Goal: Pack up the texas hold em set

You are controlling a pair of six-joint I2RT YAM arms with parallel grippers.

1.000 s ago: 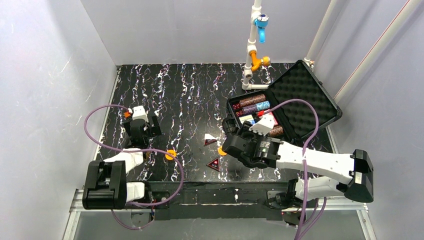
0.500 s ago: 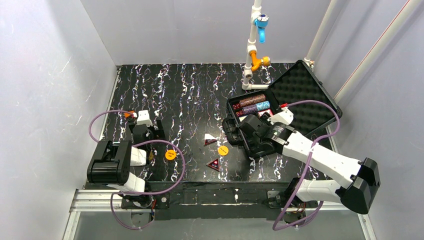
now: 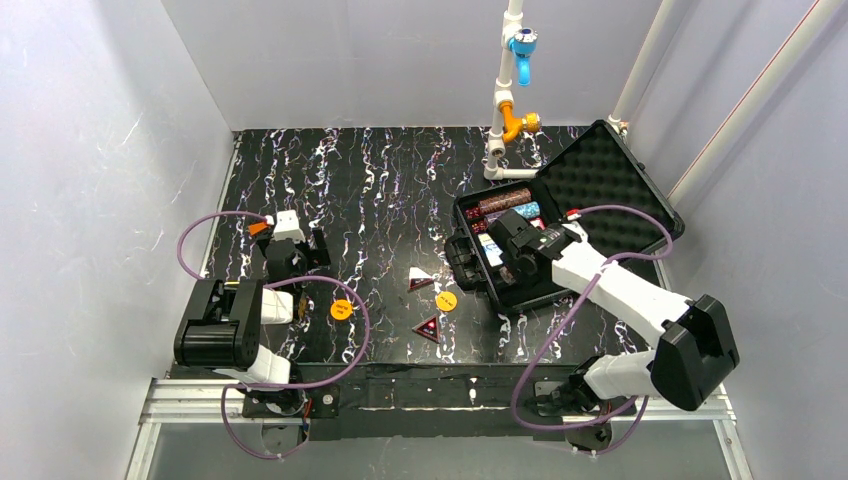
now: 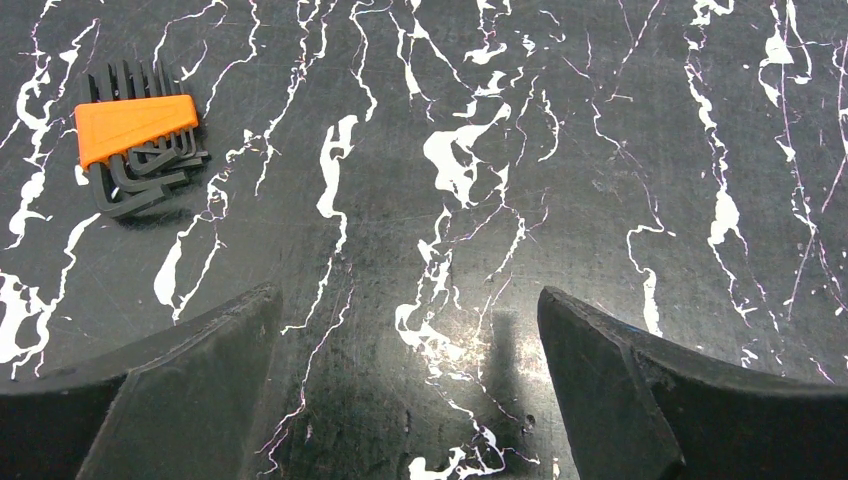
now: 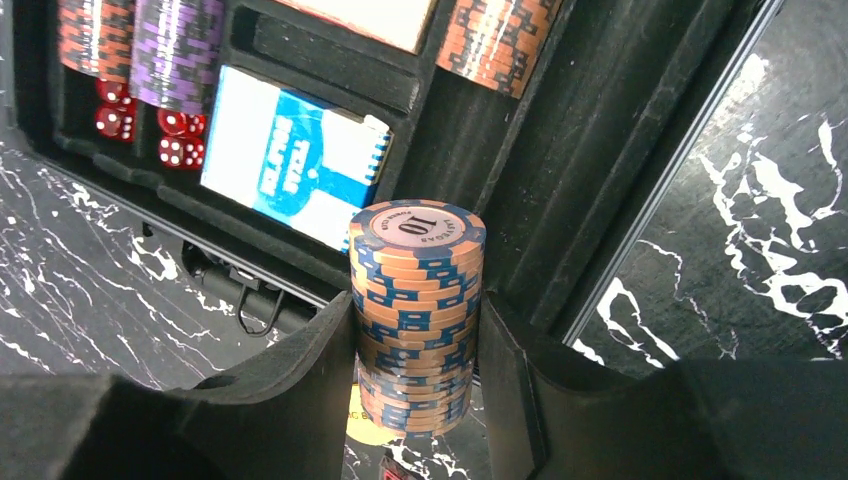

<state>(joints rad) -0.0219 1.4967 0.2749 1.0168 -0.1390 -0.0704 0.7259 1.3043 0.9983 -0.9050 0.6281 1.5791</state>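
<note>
We log the left pincer (image 4: 410, 300) spread wide and empty above the desk (image 4: 500, 120), well left of the case (image 3: 610, 190). The right pincer (image 5: 415, 350) clamps an orange-blue chip roll (image 5: 415, 280) between its fingers, above the case's tray.

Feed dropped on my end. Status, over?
Left claw open, empty. Right claw shut on chip stack, at open case. Two orange discs, two triangles loose on table. No obstruction seen.

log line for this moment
right gripper shut on orange-blue chip roll at open black hard case | left gripper open, empty | two orange round discs unpacked
</note>
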